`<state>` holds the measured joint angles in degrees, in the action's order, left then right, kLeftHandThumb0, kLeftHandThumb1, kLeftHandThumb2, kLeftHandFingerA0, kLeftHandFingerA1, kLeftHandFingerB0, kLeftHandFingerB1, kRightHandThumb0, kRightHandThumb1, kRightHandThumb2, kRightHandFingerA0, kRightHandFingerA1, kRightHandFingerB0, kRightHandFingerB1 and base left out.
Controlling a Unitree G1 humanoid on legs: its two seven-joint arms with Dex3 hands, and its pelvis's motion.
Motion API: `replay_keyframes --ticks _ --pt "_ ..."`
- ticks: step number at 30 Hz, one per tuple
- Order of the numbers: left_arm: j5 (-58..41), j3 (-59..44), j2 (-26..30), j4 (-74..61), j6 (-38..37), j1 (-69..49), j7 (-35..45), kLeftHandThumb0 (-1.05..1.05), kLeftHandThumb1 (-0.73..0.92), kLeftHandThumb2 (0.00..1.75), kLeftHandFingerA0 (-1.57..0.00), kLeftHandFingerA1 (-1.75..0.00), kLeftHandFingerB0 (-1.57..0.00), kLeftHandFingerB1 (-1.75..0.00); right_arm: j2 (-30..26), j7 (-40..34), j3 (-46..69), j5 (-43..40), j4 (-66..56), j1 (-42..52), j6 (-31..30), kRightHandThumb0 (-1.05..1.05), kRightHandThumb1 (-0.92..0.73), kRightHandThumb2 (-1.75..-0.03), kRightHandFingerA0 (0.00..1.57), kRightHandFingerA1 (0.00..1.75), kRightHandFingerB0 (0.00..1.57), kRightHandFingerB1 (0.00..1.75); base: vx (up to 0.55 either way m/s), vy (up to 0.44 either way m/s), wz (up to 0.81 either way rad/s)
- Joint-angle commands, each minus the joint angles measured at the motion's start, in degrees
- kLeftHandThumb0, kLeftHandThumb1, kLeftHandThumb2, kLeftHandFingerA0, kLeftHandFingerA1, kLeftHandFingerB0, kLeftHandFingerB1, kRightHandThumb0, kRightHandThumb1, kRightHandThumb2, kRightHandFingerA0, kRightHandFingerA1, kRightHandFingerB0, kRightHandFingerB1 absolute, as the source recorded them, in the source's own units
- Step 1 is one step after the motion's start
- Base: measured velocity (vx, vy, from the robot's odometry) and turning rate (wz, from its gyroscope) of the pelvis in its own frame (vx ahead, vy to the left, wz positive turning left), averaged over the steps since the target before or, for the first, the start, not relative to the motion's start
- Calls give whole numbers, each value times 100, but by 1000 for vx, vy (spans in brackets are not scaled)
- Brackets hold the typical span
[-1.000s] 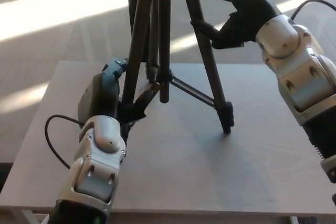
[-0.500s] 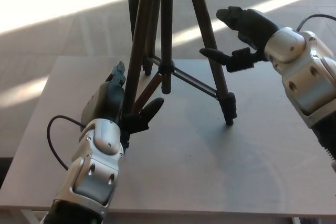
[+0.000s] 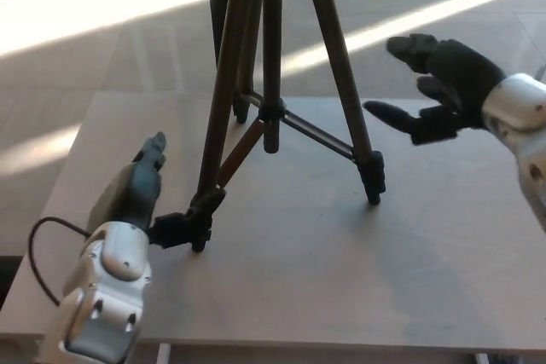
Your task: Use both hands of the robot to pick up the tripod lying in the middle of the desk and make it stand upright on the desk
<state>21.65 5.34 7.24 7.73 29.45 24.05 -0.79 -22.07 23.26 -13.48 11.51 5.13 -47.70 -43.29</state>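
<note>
Left hand (image 3: pixel 141 198): low at the left of the desk (image 3: pixel 281 296), fingers apart, gripping nothing. One dark fingertip close beside the foot of the near-left leg (image 3: pixel 213 159); contact or a small gap not determinable from this view. Current movement: drawing back from the tripod after letting go. Black cable (image 3: pixel 47 249) looped beside the white forearm, clear of the legs.

Tripod (image 3: pixel 271 66): upright near the middle of the desk, legs splayed. Near-left foot planted just beside the left hand; right foot (image 3: pixel 372 178) planted further right; a rear foot visible behind, close to the desk's far edge. Centre column hanging above the tabletop, linked to the legs by thin braces. Upper part out of frame, so head and overall height not visible. Judged self-supporting: spread legs and braces forming a stable base. Task judged essentially complete, pending confirmation of steadiness.

Right hand (image 3: pixel 439 91): raised at the right, thumb and fingers spread wide, empty, apart from the right leg. Current movement: withdrawing to the right, away from the tripod.

Surface: pale, matte, flat tabletop, otherwise bare. Beyond it, grey tiled floor crossed by bright diagonal bands of sunlight.
</note>
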Motion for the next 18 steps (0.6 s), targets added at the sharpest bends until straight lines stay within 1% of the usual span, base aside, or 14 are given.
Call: replay_keyframes --ticks 1,2,5,6,8,9,10,11,12,13,14,15,17,18 --pt "-361 -521 590 -546 -98 -481 418 -103 64 86 0 0 0 0 -843 475 503 -172 -735 708 -153 -105 -74 -63 0 0 0 0 0 0 0" --pt "-494 -694 701 -703 -187 -643 512 -104 65 85 0 0 0 0 -921 470 796 -306 -978 997 -203 -105 -70 -63 0 0 0 0 0 0 0" --pt "-1046 -1530 1055 -1357 -479 -1288 841 -97 63 82 0 0 0 0 -1406 647 1930 -657 -1467 1989 170 -105 -69 -62 0 0 0 0 0 0 0" --pt "-1227 -1770 1141 -1432 -559 -1437 980 -94 63 79 0 0 0 0 -1503 707 2228 -718 -1503 2209 234 -102 -53 -86 0 0 0 0 0 0 0" --pt "-1615 -2364 1355 -1807 -362 -1819 1376 -95 63 79 0 0 0 0 -1711 859 3054 -903 -1611 2754 291 -102 -52 -87 0 0 0 0 0 0 0" --pt "-1726 -2661 1436 -1985 -298 -2048 1472 -98 63 79 0 0 0 0 -1716 950 3583 -1051 -1731 3055 245 -100 -65 -60 0 0 0 0 0 0 0" --pt "-1845 -2962 1457 -2079 -350 -2249 1504 -97 63 78 0 0 0 0 -1758 1037 4005 -1139 -1744 3308 280 -105 -59 -99 0 14 0 0 0 0 0" --pt "-1856 -2987 1470 -2102 -347 -2275 1525 -97 63 78 0 0 0 0 -1739 1033 4015 -1154 -1783 3344 277 -105 -59 -99 0 14 0 0 0 0 0" --pt "-1980 -3373 1482 -2121 -646 -2587 1537 -92 66 75 0 0 0 0 -1769 1215 4618 -1297 -1723 3714 473 -105 -60 -98 0 20 0 3 0 0 0" --pt "-2181 -3966 1432 -2112 -870 -2932 1503 -105 64 100 0 -34 0 -14 -1737 1353 5430 -1421 -1631 4183 678 -105 -60 -98 0 17 0 4 0 0 0" --pt "-2369 -4435 1333 -2149 -879 -3152 1465 -105 65 100 0 -35 0 -16 -1652 1378 6045 -1510 -1621 4463 630 -105 -60 -97 0 16 0 4 0 0 0" --pt "-2385 -4472 1322 -2158 -876 -3169 1470 -105 65 100 0 -35 0 -16 -1647 1377 6091 -1530 -1625 4490 625 -105 -60 -97 0 16 0 4 0 0 0" --pt "-2638 -5061 1290 -2169 -828 -3455 1550 -101 63 99 0 -38 0 -20 -1532 1384 6793 -1574 -1642 4952 761 -105 -61 -95 0 18 0 5 0 0 0" --pt "-2862 -5584 1341 -1927 -848 -3634 1619 -87 71 71 0 0 0 0 -1550 1273 7355 -1505 -1423 5221 782 -105 -61 -95 0 13 0 4 0 0 0"
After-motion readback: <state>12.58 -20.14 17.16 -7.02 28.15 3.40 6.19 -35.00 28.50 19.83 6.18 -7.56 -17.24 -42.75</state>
